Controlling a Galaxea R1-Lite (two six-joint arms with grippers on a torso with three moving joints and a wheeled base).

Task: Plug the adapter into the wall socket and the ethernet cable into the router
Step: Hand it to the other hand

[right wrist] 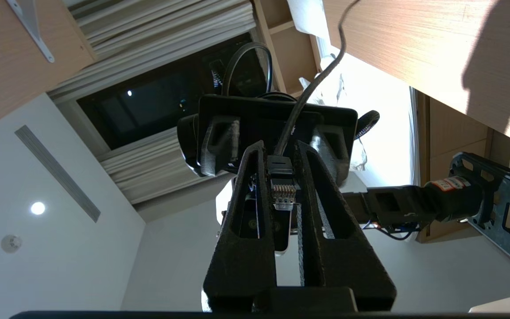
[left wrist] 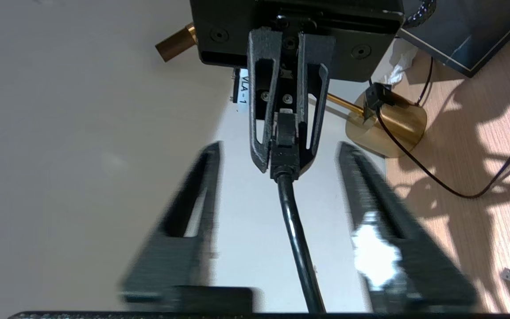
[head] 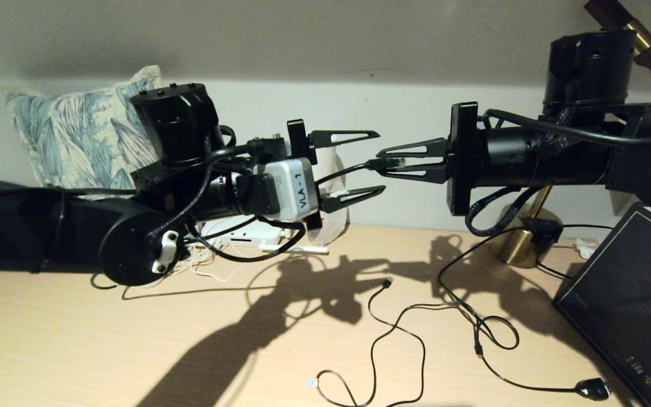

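My right gripper (head: 382, 164) hangs above the desk, shut on the ethernet cable's clear clip plug (right wrist: 282, 191), whose gold contacts face the right wrist camera. My left gripper (head: 382, 162) faces it tip to tip and stands open, its fingers (left wrist: 213, 177) well apart on either side of the plug. The thick black ethernet cable (left wrist: 297, 239) runs from the plug back between those fingers without touching them. The white router (head: 246, 233) lies on the desk behind the left arm, mostly hidden; one antenna (head: 297, 247) shows. The adapter and the wall socket are out of view.
A brass lamp base (head: 520, 243) stands at the back right, a dark box (head: 630, 294) at the right edge. Thin black cables (head: 416, 333) loop over the front of the desk, one ending in a black plug (head: 594, 389). A patterned pillow (head: 77, 135) leans at the back left.
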